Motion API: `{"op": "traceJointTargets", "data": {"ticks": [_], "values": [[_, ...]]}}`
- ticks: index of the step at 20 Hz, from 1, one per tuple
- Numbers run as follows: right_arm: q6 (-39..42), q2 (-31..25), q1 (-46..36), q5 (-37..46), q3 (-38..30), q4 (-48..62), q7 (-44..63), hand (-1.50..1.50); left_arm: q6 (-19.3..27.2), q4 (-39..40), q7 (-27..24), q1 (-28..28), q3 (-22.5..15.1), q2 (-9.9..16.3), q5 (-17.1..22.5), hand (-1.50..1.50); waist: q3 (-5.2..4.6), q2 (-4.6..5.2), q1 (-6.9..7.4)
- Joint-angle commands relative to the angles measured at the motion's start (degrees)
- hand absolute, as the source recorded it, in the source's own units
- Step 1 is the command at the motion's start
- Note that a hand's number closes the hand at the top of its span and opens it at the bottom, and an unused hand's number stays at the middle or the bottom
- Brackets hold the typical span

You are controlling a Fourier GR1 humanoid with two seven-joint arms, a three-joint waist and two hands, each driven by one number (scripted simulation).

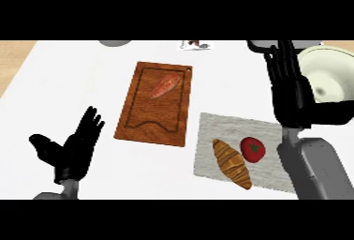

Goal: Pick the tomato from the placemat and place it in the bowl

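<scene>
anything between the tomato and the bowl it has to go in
Only the robot's own right hand and forearm, which lie between the tomato on the placemat and the bowl. No other object stands there.

Tomato (pixel 253 149) lies on grey placemat (pixel 228 129), just beside croissant (pixel 232 163). Right hand (pixel 285 79), fingers straight, extends beside pale bowl (pixel 330 70), holding nothing. Left hand (pixel 72 145) rests open at lower left. Wooden cutting board (pixel 155 117) carries a reddish food piece (pixel 165 85).

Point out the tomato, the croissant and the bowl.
tomato (pixel 254 149), head view, middle of its red skin.
croissant (pixel 232 163), head view, middle of its crust.
bowl (pixel 325 70), head view, pale inner wall.
</scene>
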Motion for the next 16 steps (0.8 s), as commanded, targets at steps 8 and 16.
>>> {"op": "traceJointTargets", "data": {"ticks": [8, 16], "values": [[0.53, -17.49, 12.51, 21.82, 6.62, 3.64, -0.2, 1.5, -9.23, -6.1, -3.97, -6.83, -9.15, 5.98, -9.54, 0.0, -0.39, -0.74, -3.32], [4.79, -15.77, 11.89, 25.03, 8.79, 7.43, -6.37, -1.5, -13.0, -4.69, -3.33, -8.5, -9.05, 5.31, -10.71, 0.0, -0.14, -0.46, -0.77]]}}
